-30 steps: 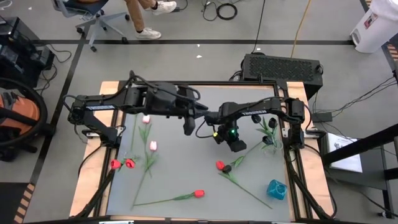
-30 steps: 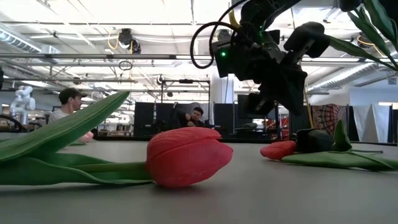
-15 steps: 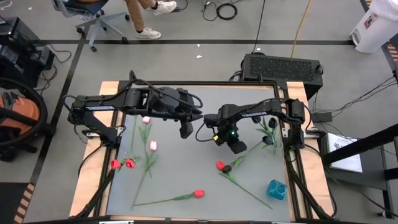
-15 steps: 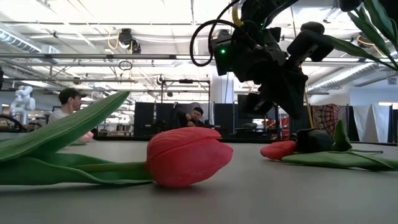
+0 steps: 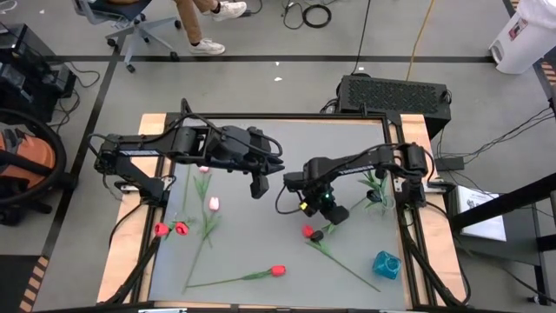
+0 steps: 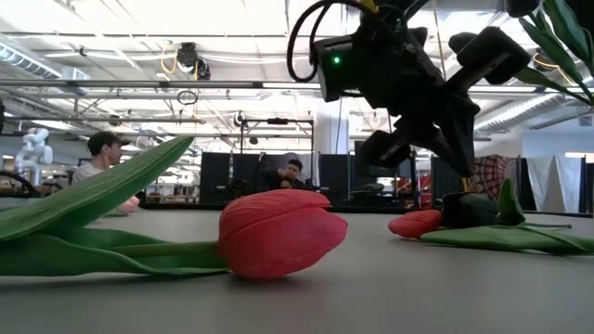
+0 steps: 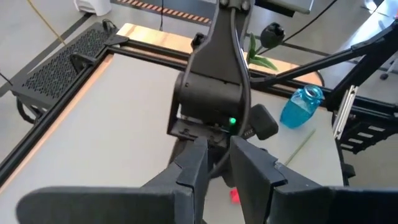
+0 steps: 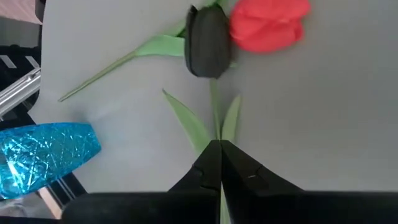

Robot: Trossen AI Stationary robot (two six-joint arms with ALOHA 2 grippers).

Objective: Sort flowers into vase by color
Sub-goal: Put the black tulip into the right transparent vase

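black and red tulip heads [image 8: 208,40] lie touching on the grey table [image 5: 234,235], well apart from the blue vase [image 5: 386,264] standing upright; the right gripper [image 5: 333,214] hovers over their stems, fingers pressed together on nothing; the left gripper [image 5: 258,184] hangs mid-table, fingers slightly apart, empty; other flowers [image 5: 213,204] lie scattered at the left.

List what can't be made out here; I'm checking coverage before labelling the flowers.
- Right wrist view: whether the shut right gripper pinches the black tulip's thin green stem; fingertips cover it.
- Right wrist view: crinkled blue vase, cut by the edge.
- Low view: table behind the large red tulip head.
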